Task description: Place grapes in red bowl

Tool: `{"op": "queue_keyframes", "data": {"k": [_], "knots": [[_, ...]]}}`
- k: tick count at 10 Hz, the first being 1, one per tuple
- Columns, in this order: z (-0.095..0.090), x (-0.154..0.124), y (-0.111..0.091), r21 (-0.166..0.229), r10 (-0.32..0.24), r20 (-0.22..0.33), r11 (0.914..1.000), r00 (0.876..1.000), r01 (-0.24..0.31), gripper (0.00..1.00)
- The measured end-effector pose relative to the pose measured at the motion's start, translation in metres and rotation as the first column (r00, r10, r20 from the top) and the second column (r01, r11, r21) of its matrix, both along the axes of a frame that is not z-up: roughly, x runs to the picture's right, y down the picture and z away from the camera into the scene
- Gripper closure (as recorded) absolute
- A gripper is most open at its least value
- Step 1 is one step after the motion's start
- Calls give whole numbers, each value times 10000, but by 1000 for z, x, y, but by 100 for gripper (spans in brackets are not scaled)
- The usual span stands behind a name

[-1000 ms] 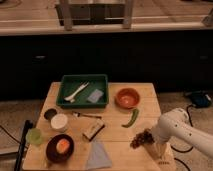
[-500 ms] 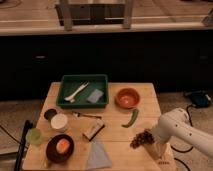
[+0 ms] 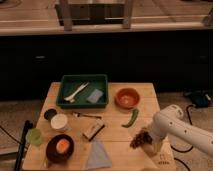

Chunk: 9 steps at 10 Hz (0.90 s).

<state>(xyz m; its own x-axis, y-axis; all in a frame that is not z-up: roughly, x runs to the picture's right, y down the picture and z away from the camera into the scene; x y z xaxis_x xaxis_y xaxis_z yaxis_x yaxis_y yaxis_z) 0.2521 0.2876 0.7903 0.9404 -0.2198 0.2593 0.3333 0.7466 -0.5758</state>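
Note:
The grapes [image 3: 141,138], a small dark purple-brown cluster, lie on the wooden table [image 3: 115,125] near its right front edge. My gripper [image 3: 150,141] sits at the end of the white arm, right beside and over the grapes' right side. The red bowl [image 3: 127,97], orange-red with a lighter inside, stands farther back, to the upper left of the grapes, and nothing shows in it. A curved green chili pepper [image 3: 131,118] lies between the bowl and the grapes.
A green tray [image 3: 83,91] with a white utensil and a blue-grey piece is at the back left. A dark brown bowl with orange contents [image 3: 60,147], a white lid [image 3: 59,121], a green cup [image 3: 34,136], a small block [image 3: 93,130] and a grey cloth [image 3: 98,156] fill the left front.

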Motion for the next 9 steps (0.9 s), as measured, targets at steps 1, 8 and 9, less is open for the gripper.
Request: {"op": "queue_keyframes", "data": {"k": [1,8,9], "knots": [[0,-4,-1,-16,-121,84,9999,9999,122,22],[-2,-12,-9,-20,-472,140,9989,9988,472,88],[-4,-9,-12,-30,-448,102,9990,9989,448,97]]}}
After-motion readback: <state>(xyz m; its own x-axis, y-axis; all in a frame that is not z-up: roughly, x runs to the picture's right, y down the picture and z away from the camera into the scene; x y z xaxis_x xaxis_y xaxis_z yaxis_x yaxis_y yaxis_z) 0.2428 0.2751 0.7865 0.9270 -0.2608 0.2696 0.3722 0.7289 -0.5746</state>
